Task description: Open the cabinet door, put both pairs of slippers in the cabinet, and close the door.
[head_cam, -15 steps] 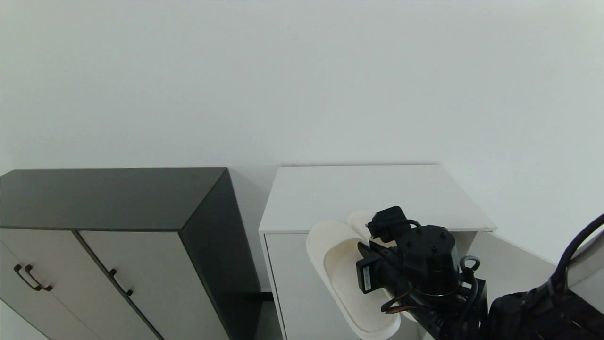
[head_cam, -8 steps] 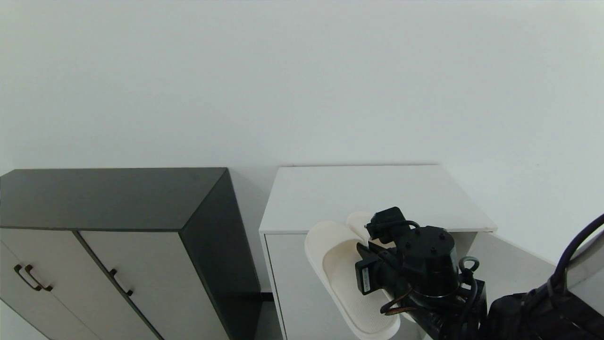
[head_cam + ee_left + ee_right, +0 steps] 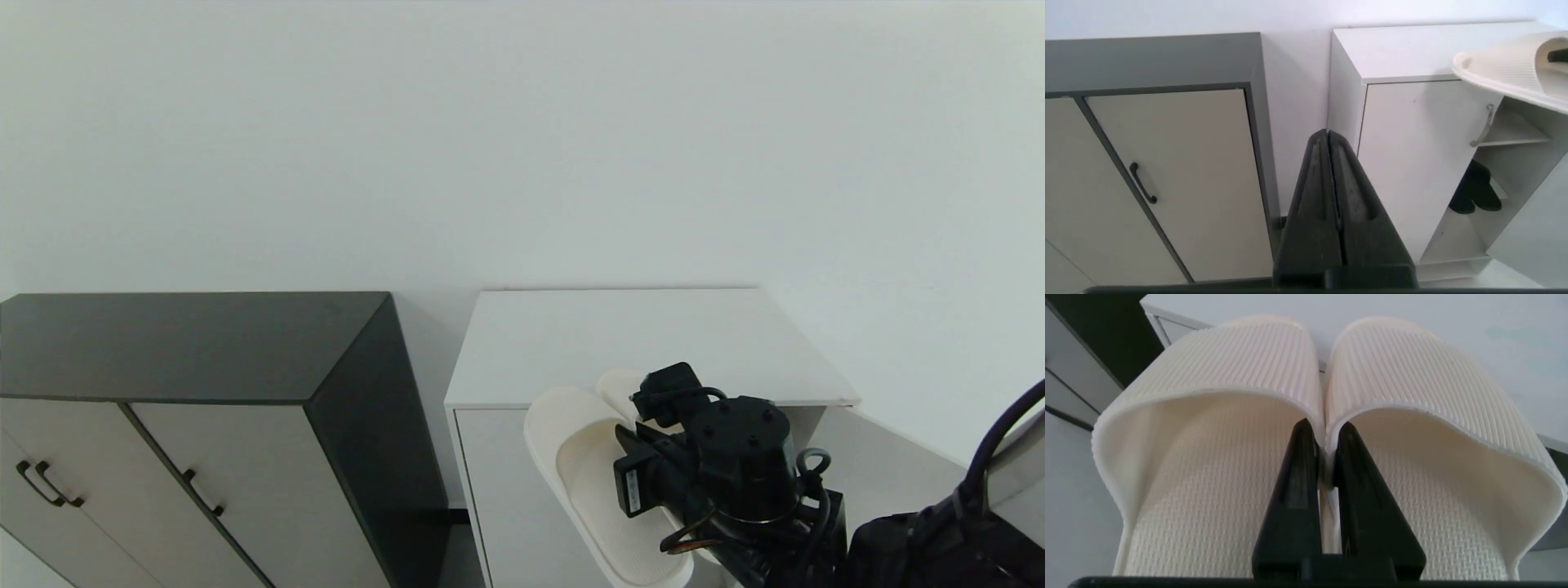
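Change: the whole head view is shifting a little, so I am reading this as my camera moving, not the furniture. Against that shift, the cream slippers are edging only slightly sideways in front of the white cabinet.
Right end effector: clamped tight on the touching inner edges of both cream slippers; the pair is fanning out to either side of the fingertips and projecting well ahead of them.
Left end effector: fingers pressed together, carrying nothing, with the white cabinet ahead and off to one side and the dark cabinet to the other.
Door: already standing open, swung out beside my right end effector.
Dark slippers: already lying inside, below the shelf, ahead of the left end effector.
Meaning: I am judging the grip as holding steady while I line up. The second pair is not yet inside, and closing the door is still to come.
Risk: a pinch on thin edges may let one slipper slide out.
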Controlling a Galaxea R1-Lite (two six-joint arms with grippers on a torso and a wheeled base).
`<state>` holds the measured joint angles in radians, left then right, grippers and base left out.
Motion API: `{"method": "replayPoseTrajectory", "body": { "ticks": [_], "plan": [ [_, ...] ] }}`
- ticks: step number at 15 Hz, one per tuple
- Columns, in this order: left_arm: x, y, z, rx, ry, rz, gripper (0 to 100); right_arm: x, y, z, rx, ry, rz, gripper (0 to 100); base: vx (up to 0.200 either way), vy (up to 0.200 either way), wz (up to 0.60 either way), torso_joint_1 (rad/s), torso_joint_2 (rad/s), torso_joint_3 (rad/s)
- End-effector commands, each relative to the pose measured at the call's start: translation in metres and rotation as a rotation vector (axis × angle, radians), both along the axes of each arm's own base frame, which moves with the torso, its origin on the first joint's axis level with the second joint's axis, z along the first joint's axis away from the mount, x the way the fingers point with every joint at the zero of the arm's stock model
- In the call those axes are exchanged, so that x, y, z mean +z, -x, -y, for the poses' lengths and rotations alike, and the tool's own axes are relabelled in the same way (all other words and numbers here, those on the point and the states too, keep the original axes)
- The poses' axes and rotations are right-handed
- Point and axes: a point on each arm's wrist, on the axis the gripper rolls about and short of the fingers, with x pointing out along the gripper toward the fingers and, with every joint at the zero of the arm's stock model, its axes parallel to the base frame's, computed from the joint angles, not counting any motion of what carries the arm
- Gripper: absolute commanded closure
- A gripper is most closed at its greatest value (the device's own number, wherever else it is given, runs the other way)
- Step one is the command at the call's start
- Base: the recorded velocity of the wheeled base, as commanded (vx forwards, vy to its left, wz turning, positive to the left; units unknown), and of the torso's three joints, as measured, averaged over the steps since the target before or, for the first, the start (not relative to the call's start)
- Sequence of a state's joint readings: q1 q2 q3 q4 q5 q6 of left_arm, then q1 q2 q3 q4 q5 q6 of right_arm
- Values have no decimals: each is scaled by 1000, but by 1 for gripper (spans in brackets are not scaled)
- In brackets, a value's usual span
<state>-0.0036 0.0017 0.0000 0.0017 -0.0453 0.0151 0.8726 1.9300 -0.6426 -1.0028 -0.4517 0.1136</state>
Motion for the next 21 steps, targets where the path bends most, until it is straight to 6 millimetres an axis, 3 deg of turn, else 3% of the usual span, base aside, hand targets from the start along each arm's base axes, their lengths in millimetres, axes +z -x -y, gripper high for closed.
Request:
{"method": "replayPoseTrajectory", "body": {
  "ticks": [1, 5, 9, 12, 21],
  "plan": [
    [0, 0, 0, -2, 0, 0, 100, 12, 9, 5, 19, -5, 33, 100, 0, -200, 0, 22, 7, 2],
    [0, 0, 0, 0, 0, -1, 100, 20, 31, 13, 74, 19, 56, 100, 0, -200, 0, 6, 4, 4],
    [0, 0, 0, 0, 0, -1, 100, 8, 43, 23, 79, 25, -1, 100, 0, -200, 0, 4, 5, 0],
    [0, 0, 0, 0, 0, -1, 100, 14, 61, 30, 132, -21, -5, 100, 0, -200, 0, 2, 1, 2],
    [0, 0, 0, 0, 0, -1, 100, 11, 71, 26, 193, -80, -62, 100, 0, 0, 0, 0, 0, 0]
  ]
}}
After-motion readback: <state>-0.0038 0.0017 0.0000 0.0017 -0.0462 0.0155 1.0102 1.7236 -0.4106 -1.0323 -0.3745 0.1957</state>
